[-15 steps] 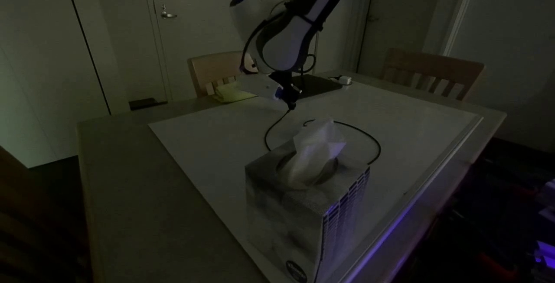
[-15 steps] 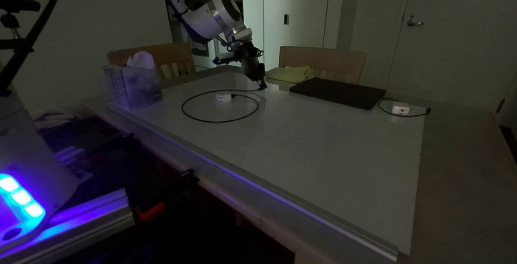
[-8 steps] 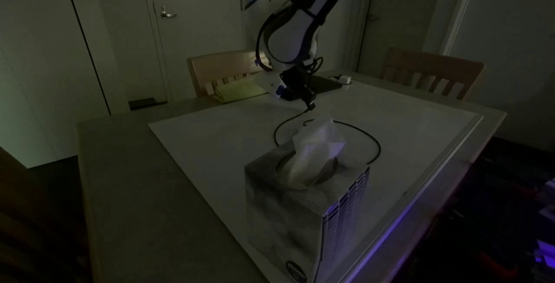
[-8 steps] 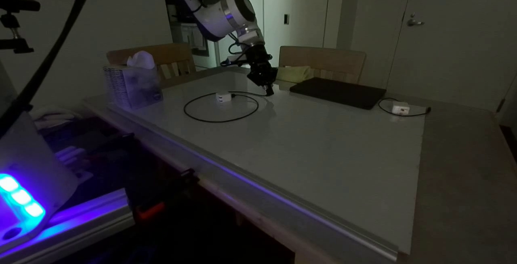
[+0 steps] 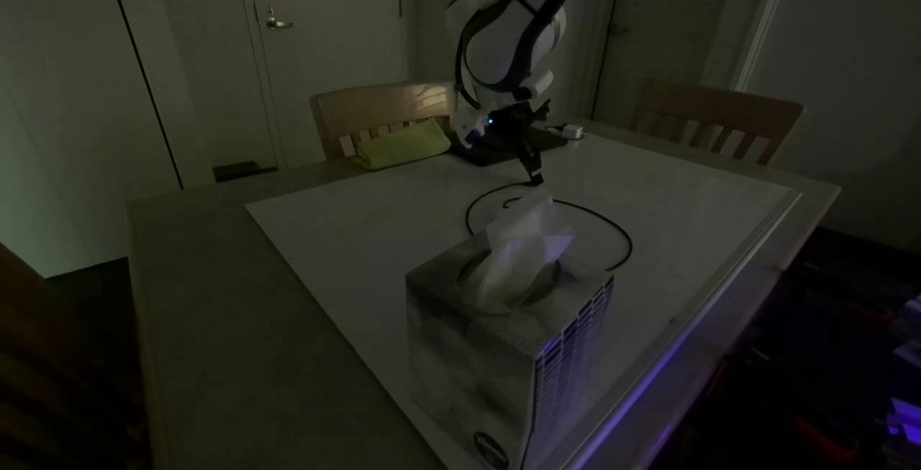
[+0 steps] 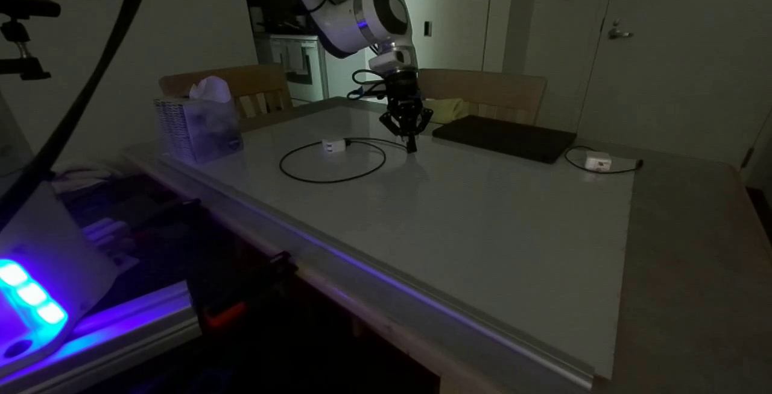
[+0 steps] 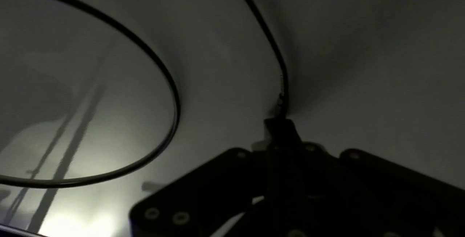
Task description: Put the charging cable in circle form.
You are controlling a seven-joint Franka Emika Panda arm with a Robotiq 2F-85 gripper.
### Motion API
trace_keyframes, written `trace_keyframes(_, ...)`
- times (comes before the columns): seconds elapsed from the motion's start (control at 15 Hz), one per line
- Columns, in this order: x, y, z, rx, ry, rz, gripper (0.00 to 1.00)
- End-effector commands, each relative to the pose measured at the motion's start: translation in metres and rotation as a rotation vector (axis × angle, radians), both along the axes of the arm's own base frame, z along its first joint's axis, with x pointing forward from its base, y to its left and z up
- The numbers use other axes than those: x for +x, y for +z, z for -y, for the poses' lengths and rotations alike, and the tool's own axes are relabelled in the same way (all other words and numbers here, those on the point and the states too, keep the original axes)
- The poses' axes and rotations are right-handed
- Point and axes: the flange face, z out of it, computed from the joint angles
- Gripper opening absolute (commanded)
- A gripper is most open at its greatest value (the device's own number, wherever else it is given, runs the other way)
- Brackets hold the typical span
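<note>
Claw (image 7: 280, 130) shifted rightward in both exterior views | pinching charging cable (image 7: 177, 108) at the end away from its whitish plug (image 6: 333, 145); dimness blurs exact grip | remainder looped on table (image 6: 494, 225), between claw and tissue box (image 6: 211, 128) | likely light, springy: hold near tip, lay low lest it uncoil

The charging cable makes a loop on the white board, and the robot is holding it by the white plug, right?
Not quite: an exterior view shows the white plug lying on the white board, apart from the gripper. The gripper holds the charging cable near its other end. The loop is right.
</note>
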Motion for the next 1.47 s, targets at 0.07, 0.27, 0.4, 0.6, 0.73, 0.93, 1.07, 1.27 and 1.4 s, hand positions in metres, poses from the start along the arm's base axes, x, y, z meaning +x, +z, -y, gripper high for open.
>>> trace_keyframes(0.07, -0.027, 0.004, 0.018, 0.083, -0.210, 0.027, 0.00)
trace_keyframes(0.27, -0.048, 0.010, 0.028, 0.112, -0.364, 0.064, 0.00)
trace_keyframes(0.4, -0.063, 0.014, 0.034, 0.104, -0.474, 0.087, 0.00)
trace_keyframes(0.6, -0.083, 0.021, 0.058, 0.114, -0.636, 0.142, 0.00)
trace_keyframes(0.73, -0.096, 0.026, 0.076, 0.114, -0.745, 0.189, 0.00)
trace_keyframes(0.93, -0.112, 0.032, 0.088, 0.095, -0.842, 0.233, 0.00)
trace_keyframes(1.07, -0.118, 0.031, 0.082, 0.100, -0.853, 0.210, 0.00)
trace_keyframes(1.27, -0.123, 0.026, 0.069, 0.130, -0.810, 0.174, 0.00)
trace_keyframes(1.4, -0.124, 0.023, 0.064, 0.137, -0.796, 0.169, 0.00)
